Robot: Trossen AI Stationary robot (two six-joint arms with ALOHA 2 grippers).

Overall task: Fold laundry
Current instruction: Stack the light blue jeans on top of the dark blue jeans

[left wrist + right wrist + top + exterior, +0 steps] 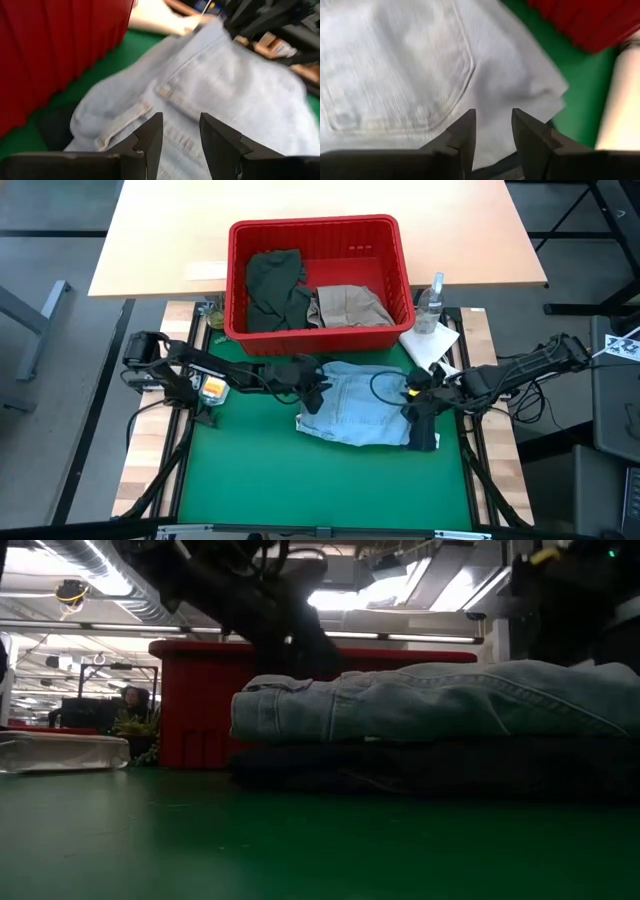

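The red basket (pixel 318 238) held the olive piece (pixel 272 288) and khaki piece (pixel 345 305). Just before it, light blue denim (pixel 352 410) lay folded atop dark jeans (pixel 420 768). Both grippers, left (pixel 180 131) and right (pixel 493 127), hovered over the denim, fingers apart, empty; pressing evenly would probably square the stack.

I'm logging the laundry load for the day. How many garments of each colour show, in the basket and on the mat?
Light blue denim garment, on the green mat: 1
Dark navy garment, lying under the denim: 1
Dark olive green garment, in the red plastic basket: 1
Beige khaki garment, in the basket: 1
Total: 4
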